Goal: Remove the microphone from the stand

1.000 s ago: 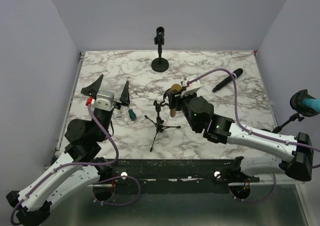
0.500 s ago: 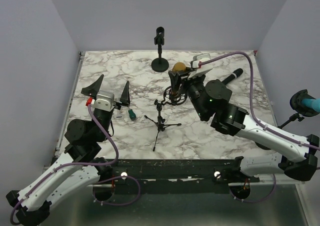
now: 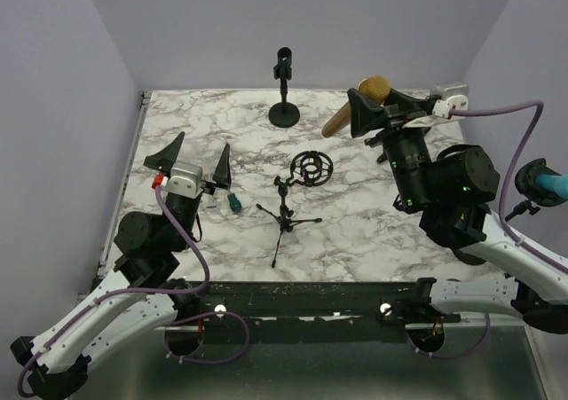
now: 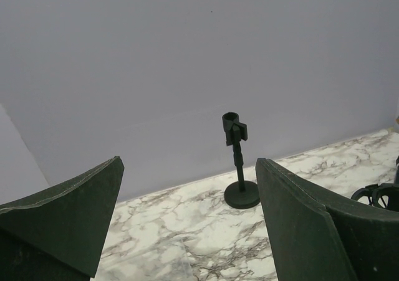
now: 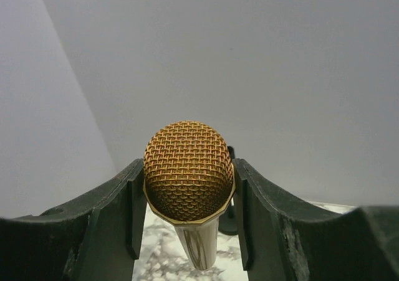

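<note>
Holding the gold microphone (image 3: 353, 107) up over the far right part of the marble table (image 3: 195, 116), the right jaws are clamped on its body in the top view. Its mesh head points up and away, and its handle slants down to the left. The tripod stand (image 3: 286, 214) sits mid-table with its round shock mount (image 3: 311, 168) empty and well apart from the microphone. By my reading the removal itself is done and the step in hand is carrying the microphone off. The left jaws are spread wide and hold nothing, near a green-handled screwdriver (image 3: 233, 201) on the left side. A second, round-based desk stand (image 3: 284, 90) is at the far edge.

From the left wrist, the jaws gape with only open air between them. Beyond them stands that desk stand (image 4: 237, 162), and a sliver of the shock mount (image 4: 377, 195) shows at the right edge.

From the right wrist, the microphone's gold mesh head (image 5: 188, 169) fills the gap between the jaws, touching both sides. The grip looks snug.

The next move, I judge, calls for lowering the microphone onto a bare patch of table away from the tripod's legs. The jaws should part only once it rests flat, since the round body could roll.
</note>
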You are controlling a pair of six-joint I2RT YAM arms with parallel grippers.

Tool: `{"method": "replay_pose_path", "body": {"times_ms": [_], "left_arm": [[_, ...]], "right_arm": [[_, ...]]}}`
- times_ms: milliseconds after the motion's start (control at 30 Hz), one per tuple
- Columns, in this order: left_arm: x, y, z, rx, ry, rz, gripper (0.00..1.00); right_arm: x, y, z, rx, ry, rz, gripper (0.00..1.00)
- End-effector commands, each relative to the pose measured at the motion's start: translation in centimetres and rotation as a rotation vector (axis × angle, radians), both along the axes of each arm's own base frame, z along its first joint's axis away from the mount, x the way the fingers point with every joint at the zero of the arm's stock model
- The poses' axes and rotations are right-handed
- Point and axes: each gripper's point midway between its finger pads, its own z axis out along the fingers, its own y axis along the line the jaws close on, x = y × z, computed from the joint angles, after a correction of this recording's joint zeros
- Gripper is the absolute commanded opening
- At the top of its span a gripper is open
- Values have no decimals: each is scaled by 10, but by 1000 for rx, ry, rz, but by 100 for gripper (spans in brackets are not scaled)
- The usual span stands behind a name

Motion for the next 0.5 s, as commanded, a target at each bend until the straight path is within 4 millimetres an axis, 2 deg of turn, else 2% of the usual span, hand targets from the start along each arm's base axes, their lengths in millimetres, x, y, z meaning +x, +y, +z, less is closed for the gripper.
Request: {"method": "replay_pose_path", "body": {"times_ms": [0, 133, 233, 300, 333, 367, 400, 433, 467], "left_arm": [[-5, 0, 11, -16, -29, -14, 91], [-3, 0, 8, -13, -24, -9, 91], [-3, -4, 9, -11, -15, -27, 91], [-4, -6, 8, -8, -15, -38, 90], [-4, -5, 8, -12, -17, -31, 90], [-3, -4, 7, -13, -17, -24, 90], [-3, -4, 7, -13, -17, -22, 91], [-3, -6, 7, -12, -14, -28, 91], [-3, -7, 7, -9, -11, -35, 91]], "right_arm": [[6, -36, -1, -12, -27, -195, 7], [23, -62, -39, -116, 50, -449, 4], [51, -80, -78, -191, 142, -599, 3], [80, -95, -115, -235, 262, -669, 3], [97, -103, -140, -288, 349, -664, 3], [113, -104, -163, -289, 444, -617, 2], [124, -114, -194, -286, 565, -585, 2], [134, -113, -220, -273, 668, -519, 1], [138, -122, -246, -278, 768, -496, 1]]}}
